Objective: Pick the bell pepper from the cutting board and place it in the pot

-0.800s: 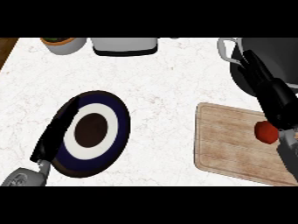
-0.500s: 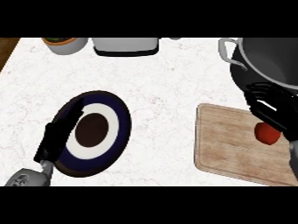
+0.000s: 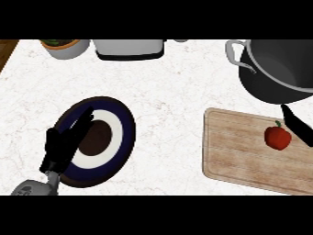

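Bell pepper sits on the cutting board, red with a green stem pointing up-view, toward the board's right side. Right hand comes in from the lower right edge; fingers are straight and extended, running diagonally up-left, holding nothing. Pepper is just left of those fingers, close beside them; can't tell from this angle whether there's contact, looks like a thin gap. Pot is beyond the fingertips, up-view of them, its lower rim just past the board's far edge, handle on the left side. Interior dark, nothing visible inside. Left hand is at the lower left, fingers relaxed and slightly spread, pointing up-right, lying over the left part of a dark blue plate with a white ring and brown centre; holds nothing. Far beyond the left fingers, at the counter's back edge: a grey planter with something green in it, and to its right a grey-white appliance, partly cut off. Counter is white marble.
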Robot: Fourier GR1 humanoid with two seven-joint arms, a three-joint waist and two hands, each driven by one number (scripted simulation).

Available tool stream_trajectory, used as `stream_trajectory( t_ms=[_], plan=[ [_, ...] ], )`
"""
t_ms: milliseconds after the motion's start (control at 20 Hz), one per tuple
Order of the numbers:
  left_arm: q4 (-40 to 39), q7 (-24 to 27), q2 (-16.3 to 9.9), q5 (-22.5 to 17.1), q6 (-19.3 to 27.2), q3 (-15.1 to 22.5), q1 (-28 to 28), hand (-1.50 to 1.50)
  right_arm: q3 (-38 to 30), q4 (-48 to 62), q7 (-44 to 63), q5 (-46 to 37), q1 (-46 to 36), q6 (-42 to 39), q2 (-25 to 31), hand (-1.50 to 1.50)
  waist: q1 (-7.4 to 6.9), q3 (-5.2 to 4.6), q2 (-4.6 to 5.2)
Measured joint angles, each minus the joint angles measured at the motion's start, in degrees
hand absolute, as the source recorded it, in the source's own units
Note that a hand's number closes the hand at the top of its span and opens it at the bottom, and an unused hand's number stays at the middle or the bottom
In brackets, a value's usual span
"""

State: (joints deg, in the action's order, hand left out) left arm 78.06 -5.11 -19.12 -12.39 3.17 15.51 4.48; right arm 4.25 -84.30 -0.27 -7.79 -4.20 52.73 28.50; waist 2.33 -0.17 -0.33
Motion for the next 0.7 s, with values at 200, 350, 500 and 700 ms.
stream_trajectory(
  t_ms=[200, 350, 500, 700],
  plan=[
    [-0.22, -0.76, 0.06, -0.66, -1.75, -0.52, 0.82, 0.00, 3.44, -7.30, 10.84, -10.23, 3.58, 3.46, -0.47, -1.50, -0.88, -0.07, 0.02],
    [0.89, -1.24, 0.53, -0.34, -1.67, 0.00, 0.30, 0.00, 3.72, -9.99, 22.10, -14.08, 4.84, 0.42, 0.95, -1.50, -1.33, -0.11, 0.03],
    [0.87, -1.76, 0.66, -0.23, -1.92, -0.20, 0.77, 0.00, 2.82, -14.09, 33.32, -16.12, 5.05, -4.14, 2.76, -1.50, -1.45, -0.09, 0.08],
    [0.82, -2.13, 1.45, 0.24, -2.08, -0.33, 1.18, 0.00, 0.64, -18.40, 44.61, -16.72, 3.46, -9.84, 3.67, -1.50, -1.83, 0.00, 0.16]
  ],
)
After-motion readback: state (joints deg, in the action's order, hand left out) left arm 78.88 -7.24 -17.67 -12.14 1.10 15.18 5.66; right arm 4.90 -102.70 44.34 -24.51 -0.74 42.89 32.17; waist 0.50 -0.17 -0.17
